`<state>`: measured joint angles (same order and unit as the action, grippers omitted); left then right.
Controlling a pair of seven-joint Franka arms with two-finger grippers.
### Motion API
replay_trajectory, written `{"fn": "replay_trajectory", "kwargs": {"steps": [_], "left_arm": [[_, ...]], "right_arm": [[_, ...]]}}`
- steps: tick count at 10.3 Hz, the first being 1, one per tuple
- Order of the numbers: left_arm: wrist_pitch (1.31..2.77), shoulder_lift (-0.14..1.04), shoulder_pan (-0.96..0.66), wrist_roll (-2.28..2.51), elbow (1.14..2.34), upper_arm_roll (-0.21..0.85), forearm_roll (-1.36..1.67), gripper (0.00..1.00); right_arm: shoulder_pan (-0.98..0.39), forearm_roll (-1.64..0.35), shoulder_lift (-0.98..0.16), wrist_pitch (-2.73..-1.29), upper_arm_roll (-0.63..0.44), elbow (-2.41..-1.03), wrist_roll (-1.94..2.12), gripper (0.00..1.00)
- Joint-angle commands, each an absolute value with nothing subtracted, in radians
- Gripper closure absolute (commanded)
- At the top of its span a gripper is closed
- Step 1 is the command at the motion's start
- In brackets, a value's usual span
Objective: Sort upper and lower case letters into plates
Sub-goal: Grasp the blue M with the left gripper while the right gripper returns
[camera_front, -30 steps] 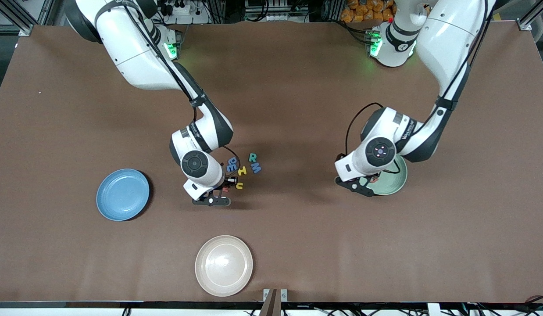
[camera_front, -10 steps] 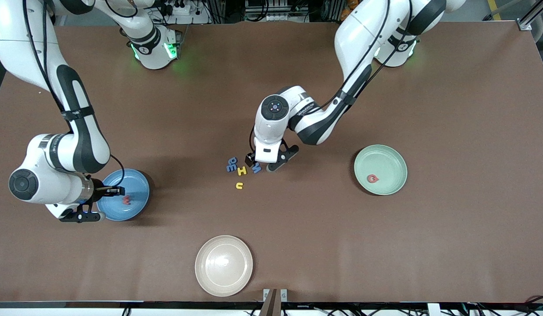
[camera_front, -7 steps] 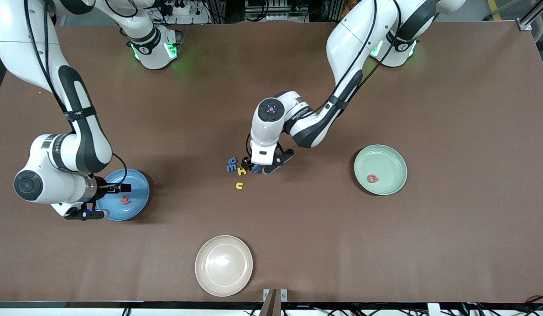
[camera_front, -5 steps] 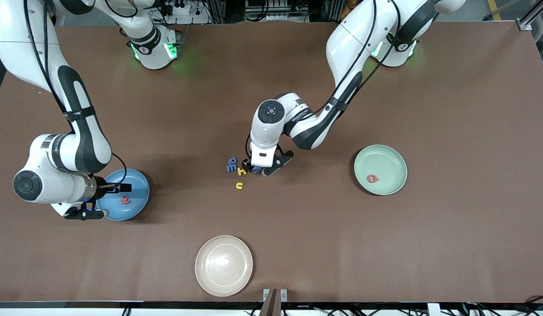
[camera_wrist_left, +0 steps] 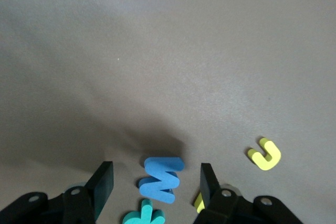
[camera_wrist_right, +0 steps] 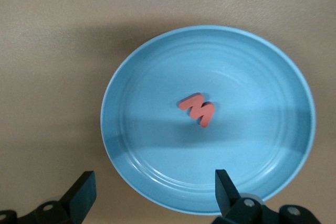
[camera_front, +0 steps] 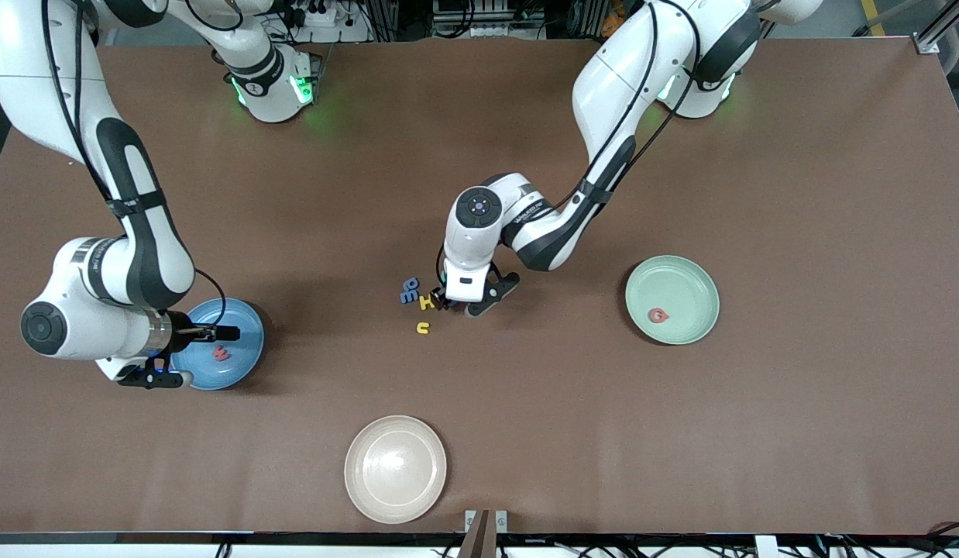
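Note:
My left gripper (camera_front: 454,301) is down at the cluster of loose letters in the middle of the table. It is open, and its fingers (camera_wrist_left: 103,183) stand on either side of a blue M-shaped letter (camera_wrist_left: 161,179) with a gap on each side. A teal letter (camera_wrist_left: 144,215) and a yellow u (camera_wrist_left: 265,154) lie close by. My right gripper (camera_front: 188,356) hangs open over the blue plate (camera_front: 243,324), where a red-pink letter (camera_wrist_right: 198,109) lies. The mint plate (camera_front: 689,283) holds a red G (camera_front: 658,315).
Two blue letters (camera_front: 409,291), a yellow H (camera_front: 426,301) and the yellow u (camera_front: 423,328) lie beside the left gripper. A cream plate (camera_front: 395,469) sits near the table's front edge. Bare brown tabletop lies between the plates.
My left gripper has sunk onto the letter cluster and narrowed its jaws around the blue letter. My right gripper has opened wider over the blue plate.

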<state>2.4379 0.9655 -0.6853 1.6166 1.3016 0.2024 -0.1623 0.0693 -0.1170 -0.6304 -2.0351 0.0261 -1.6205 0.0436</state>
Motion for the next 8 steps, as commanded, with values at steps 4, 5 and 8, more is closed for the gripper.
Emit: {"fn": "replay_trajectory", "kwargs": {"steps": [4,5,8], "left_arm": [[2.447,1.054,-0.722,1.615,1.194,0.183,-0.144,0.41],[2.448,1.063,-0.727,1.617,1.187,0.183,-0.144,0.43],[2.447,1.071,-0.729,1.615,1.189,0.181,-0.144,0.58]], "right_arm": [[0.087,-0.213,-0.649,-2.046,0.040,-1.618,0.040,0.00],[0.087,-0.215,-0.649,-2.046,0.040,-1.618,0.040,0.00],[0.066,-0.215,-0.652,-2.059,0.041,-1.615,-0.014,0.00]]}}
